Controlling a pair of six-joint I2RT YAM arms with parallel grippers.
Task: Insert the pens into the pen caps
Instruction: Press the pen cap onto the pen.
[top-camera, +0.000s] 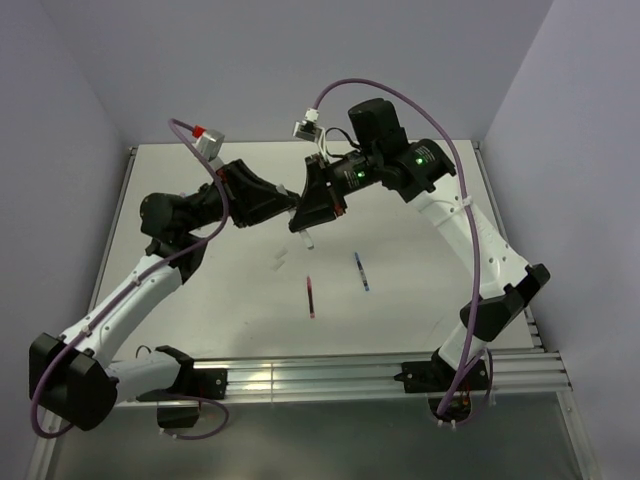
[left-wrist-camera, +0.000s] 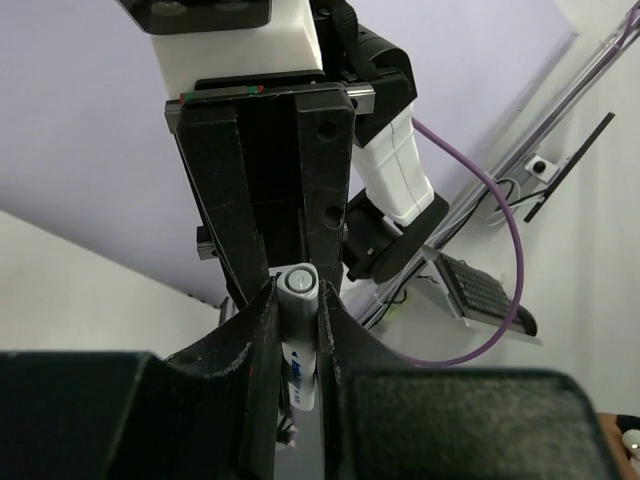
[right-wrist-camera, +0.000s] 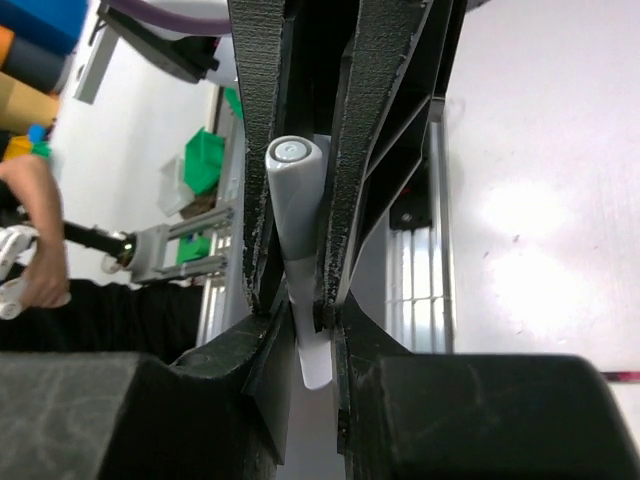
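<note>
Pen cap (right-wrist-camera: 292, 190) grey, on white pen (right-wrist-camera: 313, 365) | right pincer (right-wrist-camera: 305, 320) clamped on pen | left pincer (left-wrist-camera: 298, 300) grip unclear

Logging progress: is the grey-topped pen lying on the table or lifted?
Lifted: the grey-topped pen sits clamped in the right claw, above the table.

the left tool (top-camera: 290, 205) and right tool (top-camera: 305, 222) meet tip to tip above the bench (top-camera: 420, 265), with a white pen (top-camera: 307, 240) poking out just beneath their tips. on the base side of the tools lie a red pen (top-camera: 311, 297) and a dark blue pen (top-camera: 361, 272). a small pale cap (top-camera: 279, 264) lies nearer the tools.
</note>
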